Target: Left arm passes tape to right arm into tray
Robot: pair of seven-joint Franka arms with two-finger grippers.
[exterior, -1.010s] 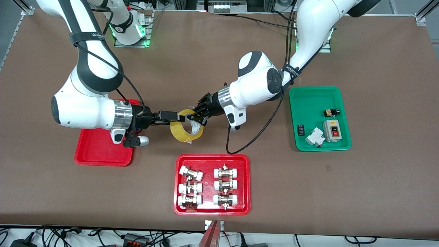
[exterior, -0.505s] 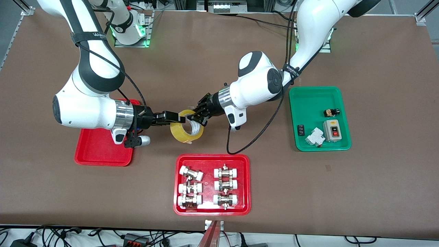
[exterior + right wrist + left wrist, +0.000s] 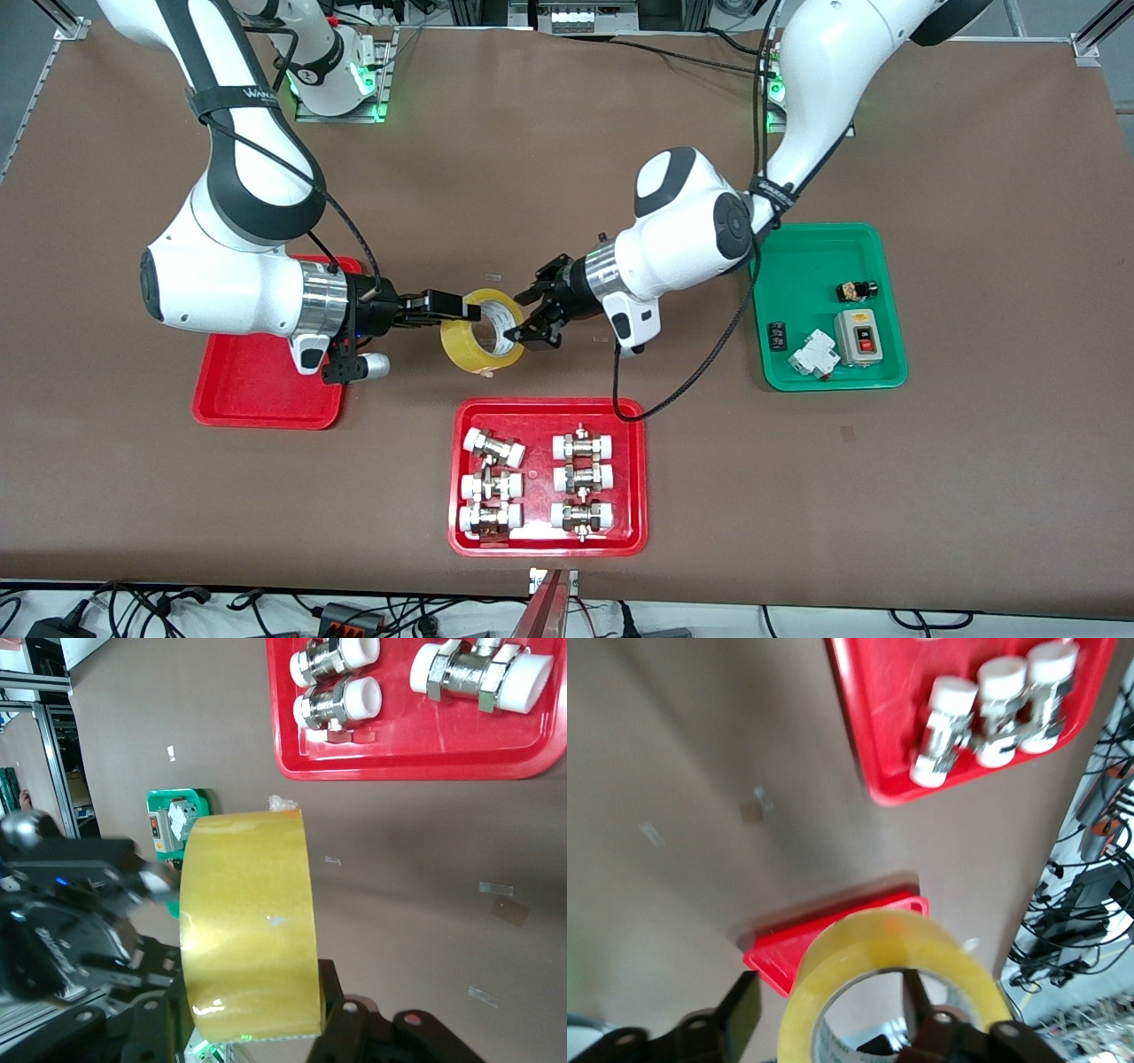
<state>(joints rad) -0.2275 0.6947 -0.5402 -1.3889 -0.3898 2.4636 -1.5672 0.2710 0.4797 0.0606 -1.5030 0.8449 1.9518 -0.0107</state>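
Note:
The yellow tape (image 3: 462, 347) hangs in the air over the brown table, between the plain red tray (image 3: 257, 399) and the tray of fittings. My right gripper (image 3: 469, 310) is shut on the roll's wall; in the right wrist view (image 3: 248, 1014) its fingers clamp the roll (image 3: 248, 912) across its width. My left gripper (image 3: 524, 316) is open just beside the tape, toward the left arm's end. In the left wrist view (image 3: 830, 1017) its fingers stand apart around the ring's wall (image 3: 877, 943), one finger (image 3: 741, 1020) clear of it. The plain red tray's corner (image 3: 833, 935) shows past the roll.
A red tray of white-capped metal fittings (image 3: 633, 478) lies nearer the front camera than the tape; it also shows in the wrist views (image 3: 877, 744) (image 3: 407, 766). A green tray (image 3: 797, 266) with switches lies toward the left arm's end. A black cable (image 3: 700, 363) hangs from the left arm.
My left gripper has let go of the tape, opened and drawn back toward the left arm's end. My right gripper still holds the roll in nearly the same place.

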